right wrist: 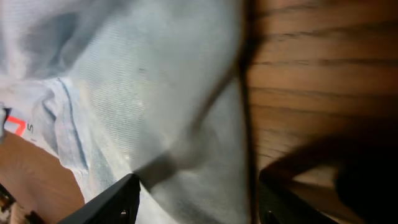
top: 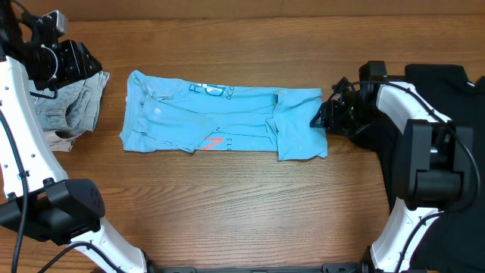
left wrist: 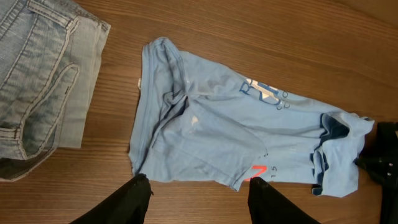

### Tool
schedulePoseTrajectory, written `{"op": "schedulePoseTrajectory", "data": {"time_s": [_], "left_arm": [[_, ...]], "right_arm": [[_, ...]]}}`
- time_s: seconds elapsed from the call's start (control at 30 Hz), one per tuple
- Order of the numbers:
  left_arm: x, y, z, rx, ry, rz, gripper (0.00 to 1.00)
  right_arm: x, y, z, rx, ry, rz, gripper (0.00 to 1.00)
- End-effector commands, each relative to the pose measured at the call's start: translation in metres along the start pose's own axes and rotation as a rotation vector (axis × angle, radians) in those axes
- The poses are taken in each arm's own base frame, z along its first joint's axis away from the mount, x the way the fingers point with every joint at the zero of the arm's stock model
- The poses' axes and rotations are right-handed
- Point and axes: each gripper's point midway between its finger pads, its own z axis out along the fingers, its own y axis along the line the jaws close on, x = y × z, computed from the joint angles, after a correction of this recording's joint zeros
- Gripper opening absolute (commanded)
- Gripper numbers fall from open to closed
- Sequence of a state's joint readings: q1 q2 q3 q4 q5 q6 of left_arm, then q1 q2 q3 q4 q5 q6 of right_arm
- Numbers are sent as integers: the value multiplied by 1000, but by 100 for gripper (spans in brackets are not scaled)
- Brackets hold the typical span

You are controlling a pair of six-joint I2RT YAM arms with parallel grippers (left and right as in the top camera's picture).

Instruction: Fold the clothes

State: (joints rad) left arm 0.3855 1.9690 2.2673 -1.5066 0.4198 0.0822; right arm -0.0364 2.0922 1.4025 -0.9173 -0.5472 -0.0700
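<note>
A sky-blue cotton T-shirt point(top: 220, 121) lies folded into a long flat band across the middle of a brown wooden table point(top: 242, 205). The right gripper point(right wrist: 198, 182) sits low at the shirt's right edge, fingers spread wide and holding nothing. The left gripper point(left wrist: 200, 180) is also wide and empty, up at the far left above a crumpled pale denim piece point(top: 76, 102). A black T-shirt point(top: 443, 87) lies at the far right.
</note>
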Motion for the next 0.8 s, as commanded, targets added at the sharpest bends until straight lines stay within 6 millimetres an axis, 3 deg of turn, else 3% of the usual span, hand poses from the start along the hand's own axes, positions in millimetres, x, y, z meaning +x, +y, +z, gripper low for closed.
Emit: {"op": "schedulePoseTrajectory", "data": {"time_s": [0.0,0.03,0.2,0.3,0.5,0.67,0.77], "left_arm": [[-4,-9,-8,15,-28,38,54],[-3,-9,-8,15,-27,38,54],[-2,-9,-8,16,-22,35,54],[-2,-9,-8,15,-21,35,54],[-2,-9,-8,16,-22,36,54],[-2,-9,-8,15,-22,36,54],[-2,-9,-8,15,-22,36,54]], "right_arm": [[11,2,26,-10,63,-48,58],[14,3,33,-9,76,-53,54],[19,-10,38,94,97,-35,4],[17,-25,19,184,111,44,4],[3,-33,-53,291,101,148,4],[-10,-13,-98,304,65,149,4],[-16,6,-108,305,47,142,4]]}}
